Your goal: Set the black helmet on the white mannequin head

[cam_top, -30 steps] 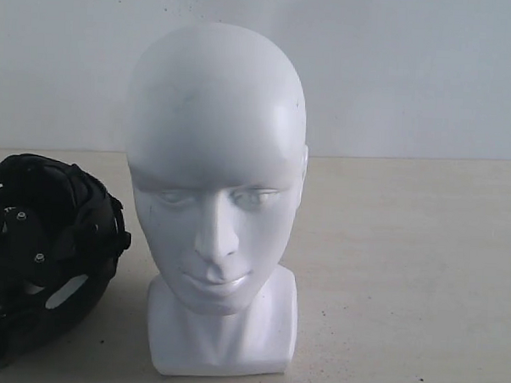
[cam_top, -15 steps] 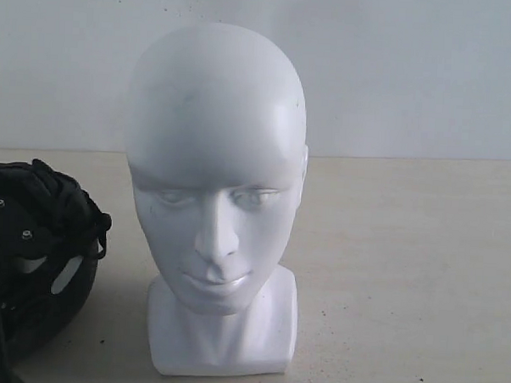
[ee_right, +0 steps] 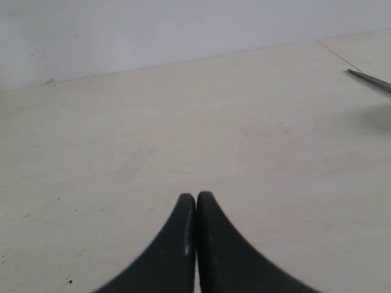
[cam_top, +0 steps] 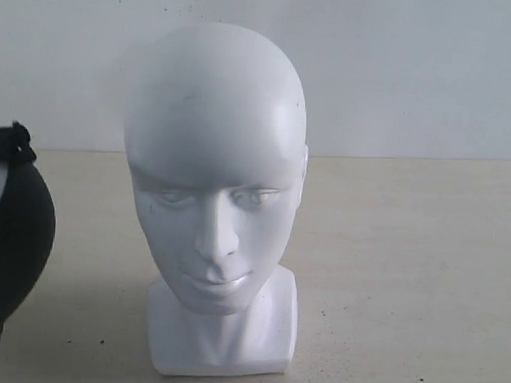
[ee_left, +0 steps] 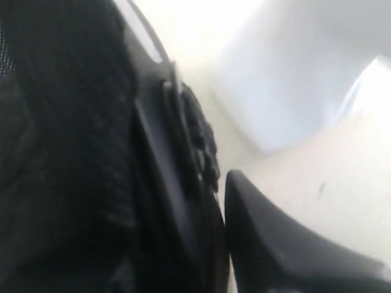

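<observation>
Black helmet (cam_top: 16, 240) at far left edge of exterior view, well apart from white mannequin head (cam_top: 215, 156). A second ago it sat with lining showing, now smooth shell faces camera and it sits further left. Left hand (ee_left: 211, 195) partly closed on helmet rim, one finger against the outside, so grasp looks made and lift begun, placing still ahead; right hand (ee_right: 196, 199) pinched shut, empty, over desk (ee_right: 183, 122).
</observation>
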Motion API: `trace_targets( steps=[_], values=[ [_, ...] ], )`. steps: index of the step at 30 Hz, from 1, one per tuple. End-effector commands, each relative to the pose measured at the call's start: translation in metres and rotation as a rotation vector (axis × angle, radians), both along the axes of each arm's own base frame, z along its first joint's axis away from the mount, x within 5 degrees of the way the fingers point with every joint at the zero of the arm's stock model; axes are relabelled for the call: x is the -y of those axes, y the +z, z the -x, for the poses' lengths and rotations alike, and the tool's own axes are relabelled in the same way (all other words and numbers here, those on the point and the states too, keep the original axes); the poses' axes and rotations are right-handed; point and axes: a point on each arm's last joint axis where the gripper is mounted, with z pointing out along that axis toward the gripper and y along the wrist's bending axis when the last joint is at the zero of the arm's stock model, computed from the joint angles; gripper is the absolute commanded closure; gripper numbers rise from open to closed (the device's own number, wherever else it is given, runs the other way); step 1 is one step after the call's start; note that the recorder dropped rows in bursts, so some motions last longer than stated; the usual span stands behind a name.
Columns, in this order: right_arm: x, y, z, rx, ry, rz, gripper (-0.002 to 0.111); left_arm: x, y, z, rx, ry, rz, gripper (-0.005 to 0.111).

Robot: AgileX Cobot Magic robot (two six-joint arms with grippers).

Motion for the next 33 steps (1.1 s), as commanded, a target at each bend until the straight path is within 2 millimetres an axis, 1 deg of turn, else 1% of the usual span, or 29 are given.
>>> trace_targets(
  steps=[1,5,9,13,18,20,24,27,28,30,33],
  values=[
    [0.0,0.001,0.0,0.008,0.002,0.006,0.108,-0.004,0.049,0.022,0.325,0.035,0.146,0.102],
    [0.0,0.001,0.0,0.008,0.002,0.006,0.108,-0.008,0.074,0.039,0.493,0.039,0.214,0.102],
    [0.0,0.001,0.0,0.008,0.002,0.006,0.108,-0.01,0.095,0.045,0.602,0.033,0.215,0.102],
    [0.0,0.001,0.0,0.008,0.002,0.006,0.108,-0.01,0.12,0.043,0.658,0.026,0.218,0.102],
    [0.0,0.001,0.0,0.008,0.002,0.006,0.108,-0.008,0.155,0.039,0.761,-0.028,0.147,0.102],
    [0.0,0.001,0.0,0.008,0.002,0.006,0.108,-0.007,0.167,0.037,0.777,-0.028,0.154,0.102],
    [0.0,0.001,0.0,0.008,0.002,0.006,0.108,-0.017,0.194,0.033,0.783,0.154,0.299,0.102],
    [0.0,0.001,0.0,0.008,0.002,0.006,0.108,-0.023,0.21,0.036,0.817,0.263,0.471,0.102],
    [0.0,0.001,0.0,0.008,0.002,0.006,0.108,-0.024,0.213,0.037,0.841,0.284,0.5,0.102],
    [0.0,0.0,0.0,0.006,0.001,0.006,0.108,-0.026,0.221,0.039,0.889,0.31,0.609,0.102],
    [0.0,0.0,0.0,0.006,0.001,0.006,0.108,-0.02,0.234,0.045,0.971,0.233,0.758,0.102]
  ],
)
